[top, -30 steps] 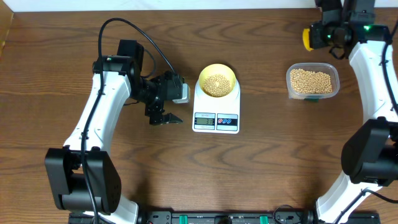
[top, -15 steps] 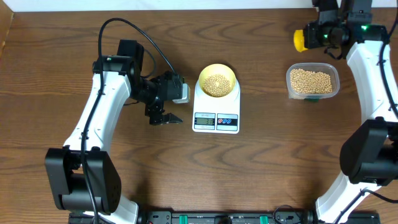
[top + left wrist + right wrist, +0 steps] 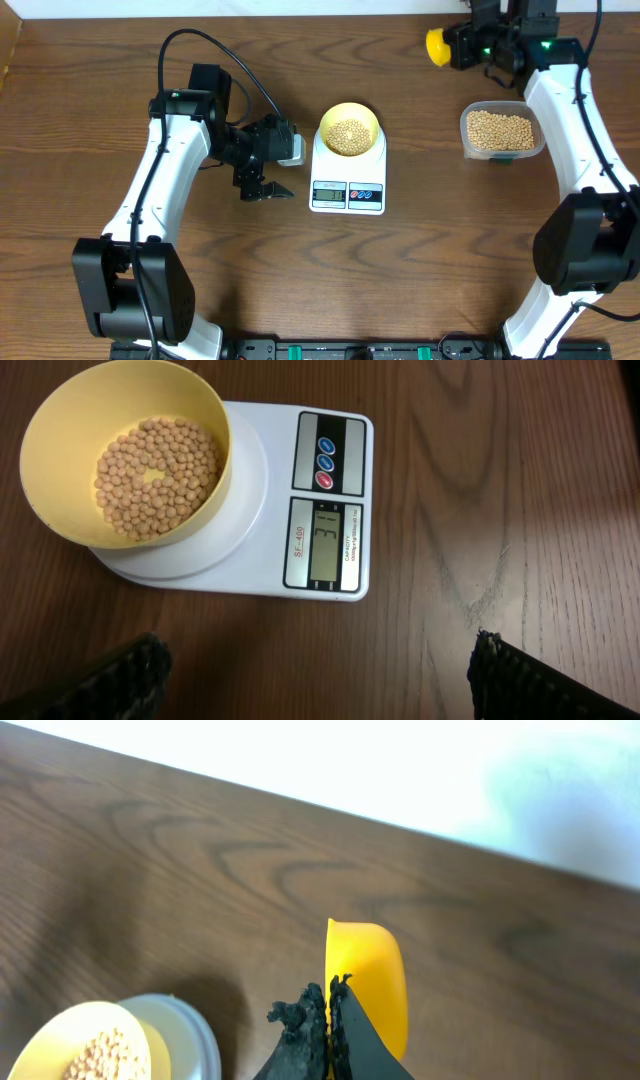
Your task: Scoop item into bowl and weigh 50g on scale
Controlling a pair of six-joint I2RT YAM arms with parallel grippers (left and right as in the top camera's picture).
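Bright even light, soft shadows, pics sharp.

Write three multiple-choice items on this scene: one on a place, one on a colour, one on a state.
1. Where does the bowl stand?
A. on the scale
B. beside the scale
C. under the scale

2. What colour is the scoop?
A. white
B. yellow
C. green

3. How is the left gripper?
A. open and empty
B. shut on the bowl
C. shut on the scoop

Key:
1 A, the bowl sits on the scale's platform.
2 B, the scoop is plainly yellow in the overhead view.
3 A, its fingers stand wide apart with nothing between them.
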